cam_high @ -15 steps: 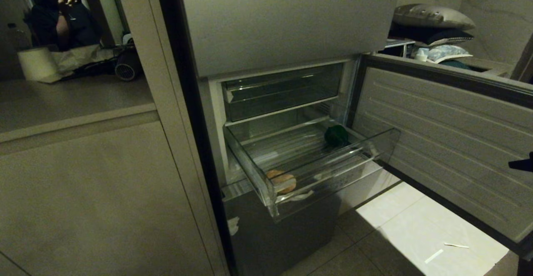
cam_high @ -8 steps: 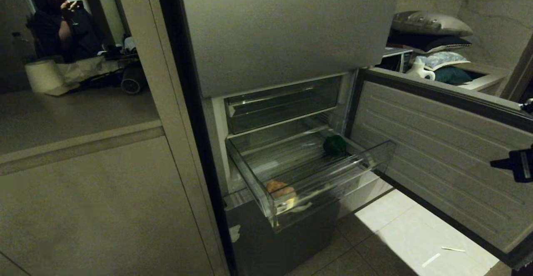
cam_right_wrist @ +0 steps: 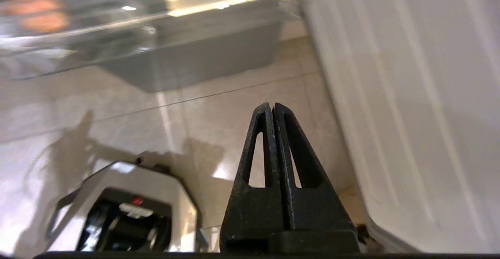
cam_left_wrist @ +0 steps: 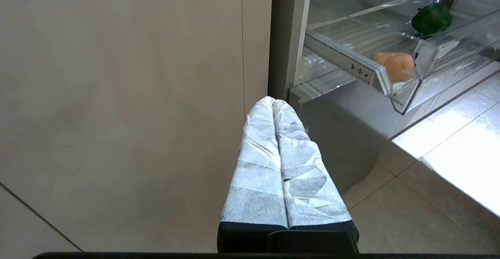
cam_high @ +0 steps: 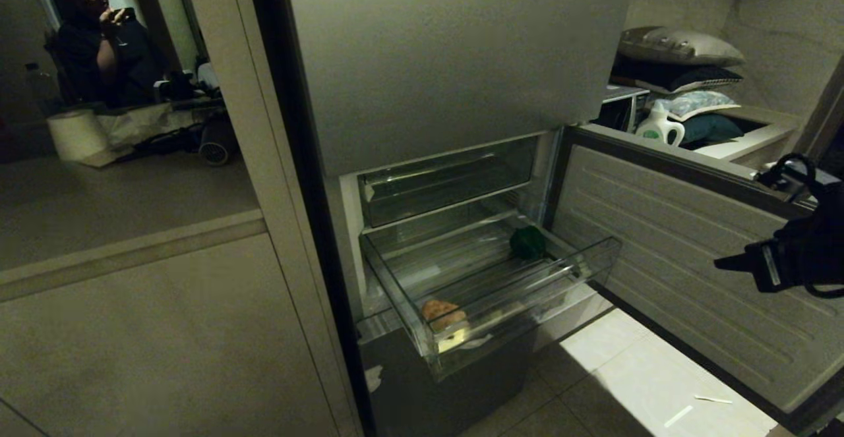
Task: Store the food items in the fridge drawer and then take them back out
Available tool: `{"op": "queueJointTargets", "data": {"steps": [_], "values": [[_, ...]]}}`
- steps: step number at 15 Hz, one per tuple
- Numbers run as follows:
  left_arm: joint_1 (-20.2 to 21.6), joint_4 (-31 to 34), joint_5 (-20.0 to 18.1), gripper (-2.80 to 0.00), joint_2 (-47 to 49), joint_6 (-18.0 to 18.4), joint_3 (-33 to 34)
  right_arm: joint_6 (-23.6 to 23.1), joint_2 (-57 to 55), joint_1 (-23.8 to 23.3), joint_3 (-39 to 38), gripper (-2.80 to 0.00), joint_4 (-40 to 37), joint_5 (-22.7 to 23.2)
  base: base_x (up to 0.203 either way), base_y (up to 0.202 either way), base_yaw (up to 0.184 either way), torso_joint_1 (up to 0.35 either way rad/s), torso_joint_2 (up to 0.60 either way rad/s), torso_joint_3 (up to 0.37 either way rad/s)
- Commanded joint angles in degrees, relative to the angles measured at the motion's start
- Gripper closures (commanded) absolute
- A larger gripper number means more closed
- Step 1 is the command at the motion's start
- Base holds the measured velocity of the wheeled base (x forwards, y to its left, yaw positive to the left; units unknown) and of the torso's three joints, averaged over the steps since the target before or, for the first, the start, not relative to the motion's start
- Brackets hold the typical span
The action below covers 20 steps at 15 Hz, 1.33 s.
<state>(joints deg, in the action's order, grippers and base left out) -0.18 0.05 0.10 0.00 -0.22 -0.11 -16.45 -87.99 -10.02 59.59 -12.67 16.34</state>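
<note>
Head view: the right gripper (cam_high: pixel 725 264) reaches in from the right edge, fingers pressed together, before the open fridge door (cam_high: pixel 672 239). The fridge drawer (cam_high: pixel 501 305) at centre stands pulled out, holding the green food item (cam_high: pixel 527 242) and the bread (cam_high: pixel 443 312).

Left wrist view: the left gripper (cam_left_wrist: pixel 273 102), wrapped fingers pressed together and empty, hangs low beside the beige cabinet wall (cam_left_wrist: pixel 117 95).

Right wrist view: closed black fingers (cam_right_wrist: pixel 269 142) point over the tiled floor (cam_right_wrist: pixel 218 106).

Left gripper (cam_left_wrist: pixel 274 102) fingers wrapped in white tape; right gripper (cam_right_wrist: pixel 272 105) black, tapered, slotted fingers, looped black cable (cam_high: pixel 788 168).

2 food items in 1 fridge drawer (cam_high: pixel 580 262): 1 green piece (cam_high: pixel 527 243), 1 orange-tan piece (cam_high: pixel 443 313). 1 shallower tray (cam_high: pixel 448 183) above, 1 detergent bottle (cam_high: pixel 656 126), approx. 3 pillows (cam_high: pixel 679 47). 1 person (cam_high: pixel 99 48) in bkgd.
</note>
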Motion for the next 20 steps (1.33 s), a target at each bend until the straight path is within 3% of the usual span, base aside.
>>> {"op": "queueJointTargets", "data": {"steps": [1,7,11,14,17,20], "values": [[0.01,0.04,0.01,0.0,0.09,-0.04,0.02,0.91,-2.72,4.07,1.34,0.0,-0.05,0.06,0.0,0.0,0.0,0.144,-0.3,-0.161],[0.01,-0.04,0.0,0.0,0.09,-0.04,-0.06,5.79,-7.34,11.91,5.91,0.0,-0.03,-0.25,0.0,0.0,0.0,0.031,-0.06,-0.031],[0.01,0.04,0.03,0.0,0.09,-0.04,-0.04,7.42,-5.24,11.62,4.8,0.0,-0.07,-6.57,0.0,0.0,0.0,0.0,0.0,0.0],[0.01,0.04,-0.1,0.0,0.09,1.54,0.02,9.51,1.9,11.71,0.42,0.0,-0.08,-7.2,0.0,0.0,0.0,0.0,0.0,0.0],[0.01,-0.05,-0.01,0.0,0.09,0.22,0.02,11.4,12.5,11.6,-7.22,0.0,-0.11,-7.69,0.0,0.0,0.0,0.0,0.0,0.0],[0.01,0.04,-0.07,0.0,0.09,1.37,0.04,15.84,24.02,11.52,-14.37,0.0,-0.15,-12.47,0.0,0.0,0.0,0.0,0.0,0.0]]}}
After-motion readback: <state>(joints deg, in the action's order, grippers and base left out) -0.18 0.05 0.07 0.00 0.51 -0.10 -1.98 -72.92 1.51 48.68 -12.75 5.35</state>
